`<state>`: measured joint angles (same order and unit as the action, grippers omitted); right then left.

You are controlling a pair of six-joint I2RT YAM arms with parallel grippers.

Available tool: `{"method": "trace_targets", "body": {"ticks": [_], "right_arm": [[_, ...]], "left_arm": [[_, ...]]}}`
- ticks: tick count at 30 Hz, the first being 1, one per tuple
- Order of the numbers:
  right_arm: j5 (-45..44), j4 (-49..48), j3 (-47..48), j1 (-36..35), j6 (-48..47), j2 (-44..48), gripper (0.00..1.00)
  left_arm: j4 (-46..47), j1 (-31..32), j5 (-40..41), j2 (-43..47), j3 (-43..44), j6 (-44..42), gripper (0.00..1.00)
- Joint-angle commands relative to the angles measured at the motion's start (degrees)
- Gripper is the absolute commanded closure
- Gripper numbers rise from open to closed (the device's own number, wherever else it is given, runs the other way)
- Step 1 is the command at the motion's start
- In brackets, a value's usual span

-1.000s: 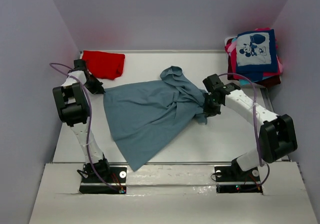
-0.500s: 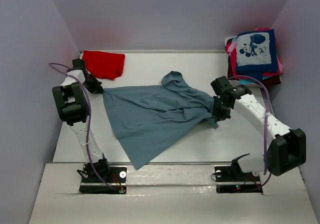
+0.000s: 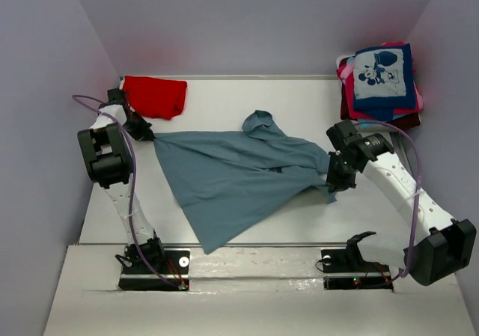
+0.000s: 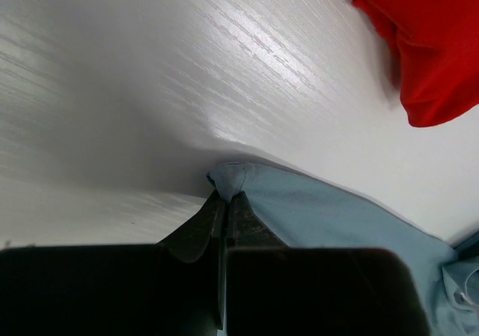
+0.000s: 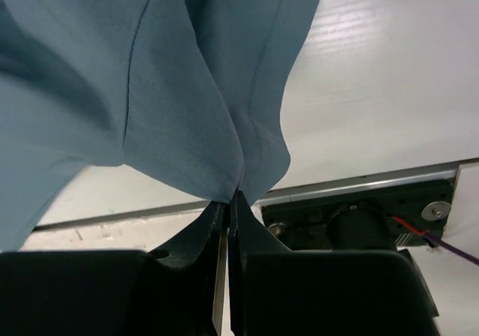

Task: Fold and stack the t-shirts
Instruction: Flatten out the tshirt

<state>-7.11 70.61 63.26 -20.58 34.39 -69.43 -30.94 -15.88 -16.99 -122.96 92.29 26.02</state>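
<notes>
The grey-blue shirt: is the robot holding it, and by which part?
Yes. The left end effector pinches a corner of the grey-blue t-shirt; the right end effector pinches bunched fabric beside a sleeve.

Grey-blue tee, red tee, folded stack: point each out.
grey-blue tee [image 3: 224, 182], top view, middle of spread body.
red tee [image 3: 155, 95], top view, centre of the heap.
folded stack [image 3: 382, 75], top view, mouse print on top.

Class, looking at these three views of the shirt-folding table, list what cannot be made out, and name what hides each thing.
Top view: lower tees in the folded stack, covered by the navy mouse-print tee; their number is unclear.
Left wrist view: the plain red cotton tee, blurred and cut by the frame edge.
Right wrist view: dusty grey-blue tee, mostly outside the frame.
</notes>
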Motion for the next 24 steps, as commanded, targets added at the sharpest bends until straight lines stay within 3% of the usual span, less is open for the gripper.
{"method": "trace_targets", "body": {"ticks": [1,9,16,17,19,20,21,23,24], "right_arm": [[5.2,6.6,-1.2,0.5,0.7,3.4,0.93],[12.8,8.8,-10.3,0.5,-0.1,10.6,0.93],[17.9,7.6,-10.7,0.5,-2.8,9.0,0.93],[18.0,6.7,-10.6,0.5,-2.8,8.7,0.93],[19.2,5.6,-10.7,0.5,-2.3,8.3,0.93],[19.9,4.5,-10.5,0.5,-2.1,7.9,0.84],[19.9,4.0,-10.3,0.5,-2.0,7.8,0.77],[20.2,2.3,-8.2,0.5,-1.7,7.3,0.39],[20.7,1.7,-7.5,0.5,-1.6,6.6,0.21]], "left_arm": [[-0.5,-0.6,0.3,-0.4,2.3,-0.4,0.94],[-0.4,-0.6,0.1,-0.1,2.3,0.0,0.94],[-0.4,-0.6,-0.5,0.3,2.1,0.0,0.93],[-0.4,-0.6,-0.6,0.4,2.1,0.0,0.90],[-0.2,-0.6,-0.8,1.0,2.0,-0.1,0.67],[0.2,-0.6,-1.0,1.6,1.8,-0.1,0.45],[0.4,-0.6,-1.3,1.9,1.5,-0.1,0.45],[1.4,-0.6,-2.3,3.9,0.6,-0.1,0.17],[1.5,-0.6,-2.4,4.4,0.5,-0.2,0.09]]}}
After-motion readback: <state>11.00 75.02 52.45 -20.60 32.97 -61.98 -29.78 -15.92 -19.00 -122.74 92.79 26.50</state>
